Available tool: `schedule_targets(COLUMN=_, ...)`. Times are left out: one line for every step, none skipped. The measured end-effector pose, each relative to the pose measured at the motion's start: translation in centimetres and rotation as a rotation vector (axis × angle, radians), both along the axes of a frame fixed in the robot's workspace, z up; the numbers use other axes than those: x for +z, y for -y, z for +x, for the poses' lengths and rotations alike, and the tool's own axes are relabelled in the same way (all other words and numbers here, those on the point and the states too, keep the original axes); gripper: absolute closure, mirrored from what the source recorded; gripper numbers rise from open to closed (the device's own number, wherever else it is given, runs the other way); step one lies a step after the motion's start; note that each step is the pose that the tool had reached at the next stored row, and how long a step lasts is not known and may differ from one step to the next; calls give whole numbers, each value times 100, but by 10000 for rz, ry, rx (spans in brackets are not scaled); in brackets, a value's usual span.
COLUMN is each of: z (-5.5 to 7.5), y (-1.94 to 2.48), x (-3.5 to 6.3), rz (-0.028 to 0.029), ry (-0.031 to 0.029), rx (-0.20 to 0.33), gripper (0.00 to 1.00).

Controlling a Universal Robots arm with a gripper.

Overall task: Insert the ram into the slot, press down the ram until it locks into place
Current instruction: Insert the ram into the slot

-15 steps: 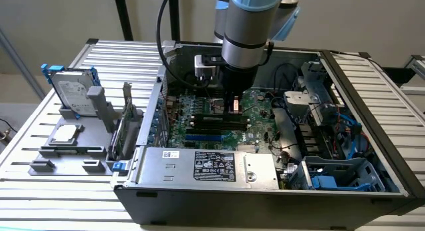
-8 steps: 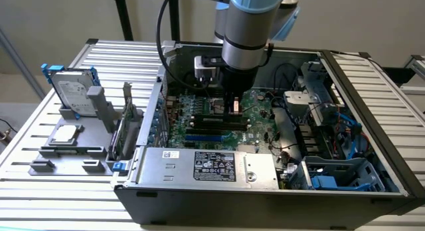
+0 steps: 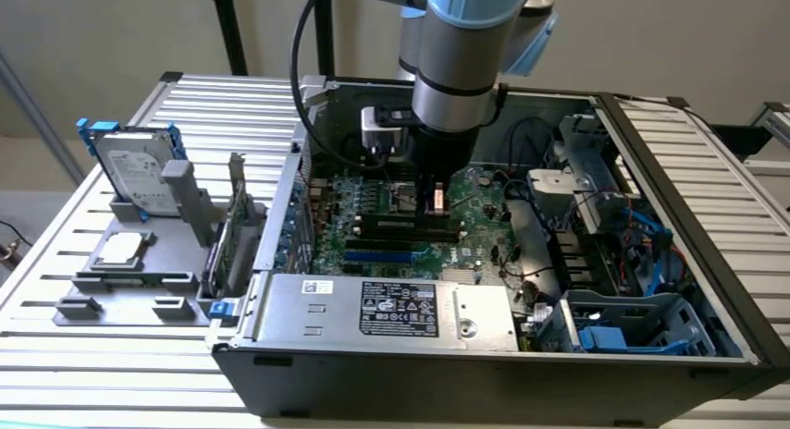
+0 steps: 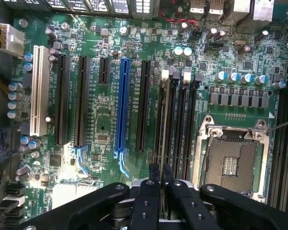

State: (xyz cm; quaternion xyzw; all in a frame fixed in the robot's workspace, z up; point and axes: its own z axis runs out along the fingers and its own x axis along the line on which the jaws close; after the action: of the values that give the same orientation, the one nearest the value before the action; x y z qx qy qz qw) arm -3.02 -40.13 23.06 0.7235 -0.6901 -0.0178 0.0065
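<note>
To press well, the force should go straight down and evenly along the stick, until both pale end latches close. The gripper (image 4: 161, 168) seems pressed together on the top edge of the ram (image 4: 163, 120). The ram stands upright in the slot (image 4: 158, 120) farthest from the processor socket (image 4: 230, 163), directly below the gripper.
</note>
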Motion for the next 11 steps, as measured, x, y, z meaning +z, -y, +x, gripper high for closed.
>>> schedule_targets(z=0, y=1, x=-3, rz=-2, ry=-1, rx=1, gripper=86)
schedule_targets(z=0, y=1, x=-6, rz=-1, ry=-1, rx=1, gripper=86)
schedule_targets(z=0, y=1, x=-9, rz=-2, ry=-1, rx=0, gripper=86)
schedule_targets(z=0, y=1, x=-11, rz=-2, ry=-1, rx=0, gripper=86)
schedule_targets(z=0, y=1, x=-13, rz=-3, ry=-1, rx=1, gripper=86)
schedule_targets(z=0, y=1, x=-15, rz=-2, ry=-1, rx=0, gripper=86)
schedule_targets(z=0, y=1, x=-16, rz=-1, ry=-1, rx=1, gripper=86)
schedule_targets(z=0, y=1, x=-24, rz=-2, ry=-1, rx=1, gripper=86)
schedule_targets(z=0, y=1, x=-33, rz=-9, ry=0, rx=1, gripper=86)
schedule_targets(z=0, y=1, x=-35, rz=-10, ry=0, rx=1, gripper=86)
schedule_targets(z=0, y=1, x=-36, rz=-11, ry=-1, rx=1, gripper=86)
